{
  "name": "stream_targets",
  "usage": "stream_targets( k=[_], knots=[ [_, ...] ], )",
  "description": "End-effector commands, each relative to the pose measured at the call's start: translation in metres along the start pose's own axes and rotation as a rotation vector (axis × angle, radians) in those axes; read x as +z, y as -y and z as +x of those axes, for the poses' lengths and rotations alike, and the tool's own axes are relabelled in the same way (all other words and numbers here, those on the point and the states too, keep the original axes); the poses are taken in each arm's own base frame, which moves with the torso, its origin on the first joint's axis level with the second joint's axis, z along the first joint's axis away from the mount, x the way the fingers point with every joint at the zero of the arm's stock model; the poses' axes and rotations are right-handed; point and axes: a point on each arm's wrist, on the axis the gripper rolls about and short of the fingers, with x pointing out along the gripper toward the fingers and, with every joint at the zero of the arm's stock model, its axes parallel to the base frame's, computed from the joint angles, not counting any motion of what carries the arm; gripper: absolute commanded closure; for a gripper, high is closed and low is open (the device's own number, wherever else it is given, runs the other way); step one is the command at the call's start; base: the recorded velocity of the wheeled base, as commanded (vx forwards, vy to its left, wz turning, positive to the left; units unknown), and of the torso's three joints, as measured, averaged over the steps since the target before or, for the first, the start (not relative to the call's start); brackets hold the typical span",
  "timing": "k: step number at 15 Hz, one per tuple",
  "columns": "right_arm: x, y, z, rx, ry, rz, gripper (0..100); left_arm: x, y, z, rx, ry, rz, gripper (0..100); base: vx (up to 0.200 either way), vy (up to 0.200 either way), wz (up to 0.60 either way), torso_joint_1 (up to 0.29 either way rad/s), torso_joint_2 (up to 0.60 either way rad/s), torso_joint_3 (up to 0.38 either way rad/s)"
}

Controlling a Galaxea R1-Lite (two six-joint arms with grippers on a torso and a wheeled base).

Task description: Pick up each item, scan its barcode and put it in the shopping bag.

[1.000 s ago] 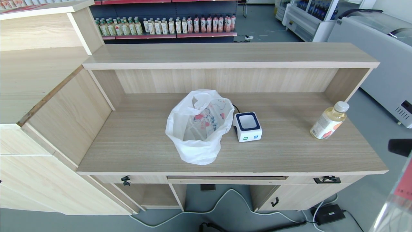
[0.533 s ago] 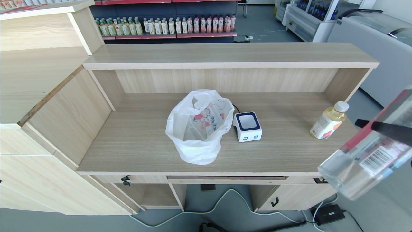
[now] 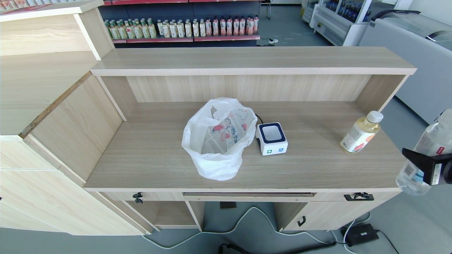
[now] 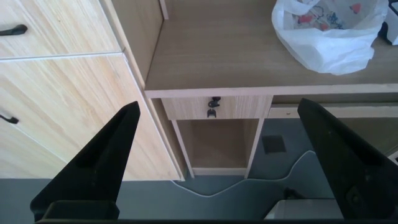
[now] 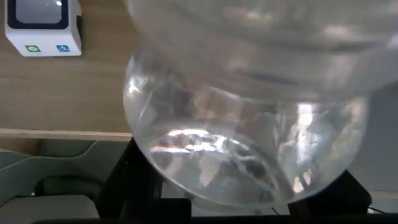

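Bottle of clear, rounded plastic sits clamped in the right gripper.

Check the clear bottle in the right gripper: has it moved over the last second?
Yes. The clear bottle has moved down and sideways.

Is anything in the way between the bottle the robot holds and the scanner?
Yes. The yellow drink bottle stands on the counter, roughly between the clear bottle in the right gripper and the scanner.
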Motion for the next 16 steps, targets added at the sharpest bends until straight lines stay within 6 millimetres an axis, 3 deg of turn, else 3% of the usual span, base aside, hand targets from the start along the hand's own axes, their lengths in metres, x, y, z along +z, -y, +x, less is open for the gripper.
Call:
stream_targets(
  k=[1, 8, 12, 16],
  knots=[
    [-0.008, 0.001, 0.017, -0.099, -0.064, -0.132, 100, 0.0, 0.0, 0.0, 0.0, 0.001, 0.0, 0, 0.0, 0.0, 0.0, 0.0, 0.0, 0.0],
    [0.0, 0.003, 0.055, -0.211, 0.118, -0.377, 100, 0.0, 0.0, 0.0, 0.002, 0.001, 0.0, 0, 0.0, 0.0, 0.0, 0.0, 0.0, 0.0],
    [-0.006, 0.007, 0.077, -0.199, 0.203, -0.552, 100, 0.0, 0.0, 0.0, 0.0, 0.001, 0.0, 0, 0.0, 0.0, 0.6, 0.002, 0.0, 0.004],
    [-0.012, 0.001, 0.115, -0.172, 0.333, -0.626, 100, 0.0, 0.0, 0.0, 0.0, 0.001, 0.0, 0, 0.0, 0.0, 0.6, 0.006, 0.0, 0.005]
  ],
)
